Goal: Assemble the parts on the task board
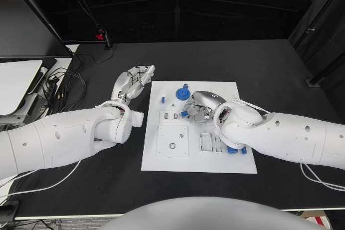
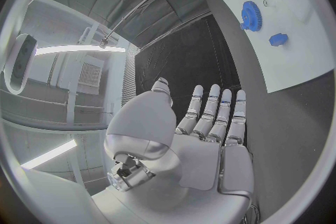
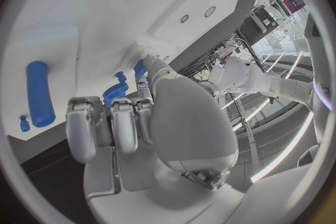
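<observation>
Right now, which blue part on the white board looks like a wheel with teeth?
The blue gear near the task board's far edge. It is round and toothed; the small blue piece beside it is plain.

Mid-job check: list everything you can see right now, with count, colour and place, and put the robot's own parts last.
task board: one, white, middle of the black table, with rectangular recesses in it.
gear: one, blue, far end of the board, beside the right hand.
small peg: one, blue, far-left part of the board.
blue parts by the right forearm: blue, right side of the board, partly hidden; count unclear.
cylinder: one, blue, lying on the board.
table: one, black, under everything.
cables: dark, at the table's left edge.
left hand: silver, fingers apart, holding nothing, over the table left of the board.
right hand: silver, fingers curled, over the board's far middle; whether it holds a part is unclear.
</observation>
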